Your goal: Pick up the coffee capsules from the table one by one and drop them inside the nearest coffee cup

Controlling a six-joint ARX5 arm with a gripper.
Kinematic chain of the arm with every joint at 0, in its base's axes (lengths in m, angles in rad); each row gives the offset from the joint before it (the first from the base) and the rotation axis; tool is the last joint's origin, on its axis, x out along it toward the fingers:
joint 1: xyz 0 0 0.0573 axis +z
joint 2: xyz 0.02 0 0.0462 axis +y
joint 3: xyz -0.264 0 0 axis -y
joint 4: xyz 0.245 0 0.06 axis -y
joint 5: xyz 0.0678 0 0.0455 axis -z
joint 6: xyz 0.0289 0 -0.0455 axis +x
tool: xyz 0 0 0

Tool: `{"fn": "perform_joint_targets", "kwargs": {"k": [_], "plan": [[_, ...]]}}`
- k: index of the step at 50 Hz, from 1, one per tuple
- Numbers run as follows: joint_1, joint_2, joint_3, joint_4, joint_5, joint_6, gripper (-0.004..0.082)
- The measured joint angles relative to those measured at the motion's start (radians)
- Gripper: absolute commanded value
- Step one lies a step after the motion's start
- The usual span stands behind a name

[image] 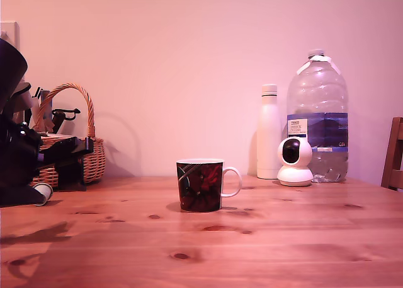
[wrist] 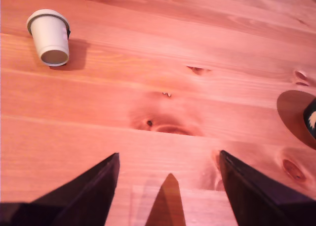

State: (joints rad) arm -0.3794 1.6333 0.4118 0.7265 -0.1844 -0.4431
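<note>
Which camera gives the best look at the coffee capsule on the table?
The wrist view: the coffee capsule lies on its side on the table, whole and unobstructed. In the exterior view, the capsule is only a small pale end at that view's left edge, beside the dark arm.

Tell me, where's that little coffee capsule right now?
The coffee capsule lies on its side on the wooden table at the exterior view's far left, beside the robot arm and in front of the wicker basket.

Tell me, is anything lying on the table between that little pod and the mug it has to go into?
Nothing visible. The capsule lies on its side at the exterior view's left; only bare table stretches to the mug. The open tool holds nothing.
</note>
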Motion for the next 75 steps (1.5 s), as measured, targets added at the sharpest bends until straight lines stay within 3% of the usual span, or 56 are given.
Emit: {"fn": "perform_joint_targets", "kwargs": {"k": [20, 21, 23, 24, 26, 27, 29, 30, 36, 50, 75], "plan": [[0.002, -0.002, 0.000, -0.014, 0.003, 0.014, 0.0554], [0.002, -0.002, 0.000, -0.014, 0.003, 0.042, 0.0554], [0.002, -0.002, 0.000, -0.012, 0.003, 0.055, 0.0554], [0.002, -0.002, 0.000, -0.010, 0.003, 0.096, 0.0554], [0.003, -0.002, 0.000, -0.006, 0.002, 0.116, 0.0554], [0.004, -0.002, 0.000, -0.004, 0.003, 0.158, 0.0554], [0.008, -0.002, 0.000, -0.002, 0.002, 0.173, 0.0554], [0.010, -0.002, 0.000, -0.002, 0.002, 0.212, 0.0554], [0.029, -0.002, 0.000, 0.000, -0.003, 0.267, 0.0554], [0.114, -0.021, 0.000, -0.001, -0.008, 0.302, 0.0554], [0.257, -0.043, 0.000, 0.000, 0.085, 0.316, 0.0551]]}}
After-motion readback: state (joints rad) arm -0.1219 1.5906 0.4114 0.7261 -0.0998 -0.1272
